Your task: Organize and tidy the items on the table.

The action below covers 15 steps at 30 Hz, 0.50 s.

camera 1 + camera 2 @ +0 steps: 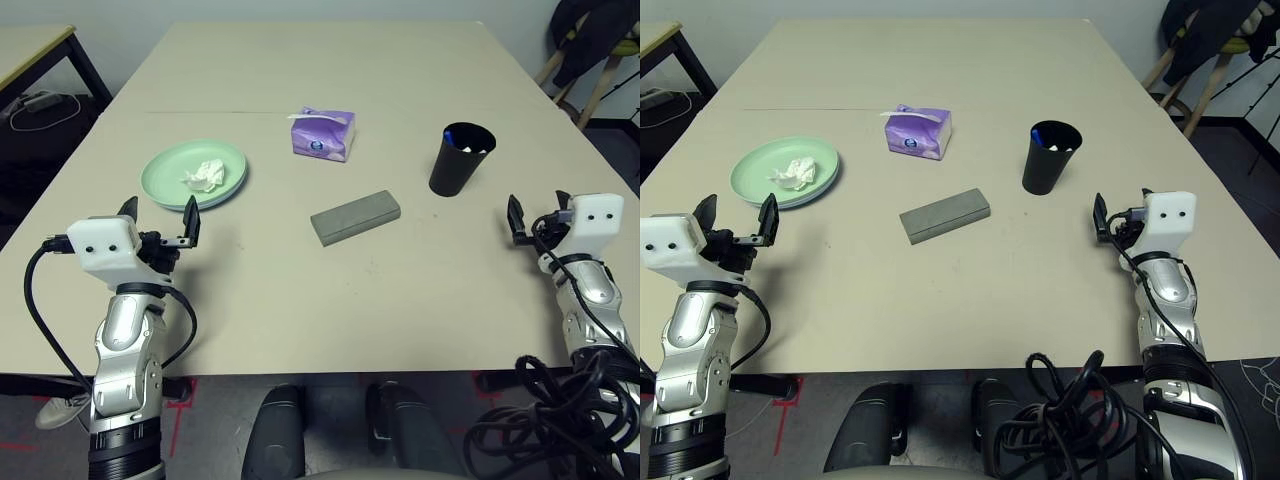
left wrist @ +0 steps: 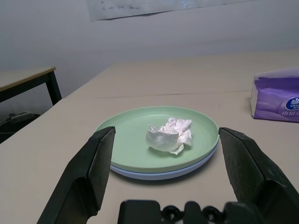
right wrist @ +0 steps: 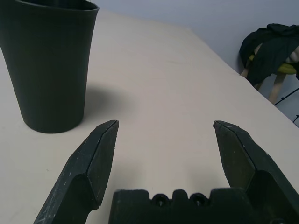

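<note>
On the beige table (image 1: 300, 310), a pale green plate (image 1: 176, 165) lies at the left, stacked on a pale blue plate (image 2: 163, 174), with a crumpled white tissue (image 1: 204, 176) in it. A grey glasses case (image 1: 355, 217) lies in the middle. To the right stands a black cup (image 1: 461, 158), with a white and blue pen end (image 1: 472, 146) showing inside. My left gripper (image 1: 160, 212) is open just short of the plates, nothing between its fingers. My right gripper (image 1: 538, 210) is open to the right of the cup and nearer to me, also holding nothing.
A purple tissue box (image 1: 323, 134) sits behind the case. A dark-legged side table (image 1: 40, 45) stands off the far left corner. A chair with dark clothes (image 1: 590, 40) is at the back right. Black cables (image 1: 560, 410) hang by my right arm.
</note>
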Motion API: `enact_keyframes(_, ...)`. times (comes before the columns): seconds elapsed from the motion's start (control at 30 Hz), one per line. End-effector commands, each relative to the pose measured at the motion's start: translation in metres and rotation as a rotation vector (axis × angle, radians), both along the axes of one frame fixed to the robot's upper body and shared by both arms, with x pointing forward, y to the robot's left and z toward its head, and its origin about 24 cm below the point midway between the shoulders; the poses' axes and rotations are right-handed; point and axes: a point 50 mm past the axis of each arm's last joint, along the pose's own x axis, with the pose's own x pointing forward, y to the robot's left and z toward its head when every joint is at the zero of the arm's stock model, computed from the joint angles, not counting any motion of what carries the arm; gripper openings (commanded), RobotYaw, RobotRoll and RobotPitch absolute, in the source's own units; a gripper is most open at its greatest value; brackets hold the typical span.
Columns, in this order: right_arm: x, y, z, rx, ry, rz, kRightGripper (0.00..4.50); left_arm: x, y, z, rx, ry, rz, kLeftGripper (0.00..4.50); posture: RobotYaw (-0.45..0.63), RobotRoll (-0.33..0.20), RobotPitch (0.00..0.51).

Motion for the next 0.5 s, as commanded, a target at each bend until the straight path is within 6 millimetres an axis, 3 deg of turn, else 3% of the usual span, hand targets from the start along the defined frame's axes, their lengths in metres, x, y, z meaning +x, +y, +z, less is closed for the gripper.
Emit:
enact_keyframes(0.03, -0.0027, -0.0019, -0.0026, -0.008, 0.023, 0.005, 4.46, 0.0013, -0.0003, -0.0032, 0.012, 0.014, -0.006, 4.5, 0.11, 0.0, 0.13)
enact_keyframes(0.5, -0.0043, -0.0001, -0.0063, -0.002, 0.042, 0.019, 4.46, 0.0055, -0.0024, -0.0072, -0.009, 0.034, -0.022, 4.5, 0.1, 0.0, 0.135)
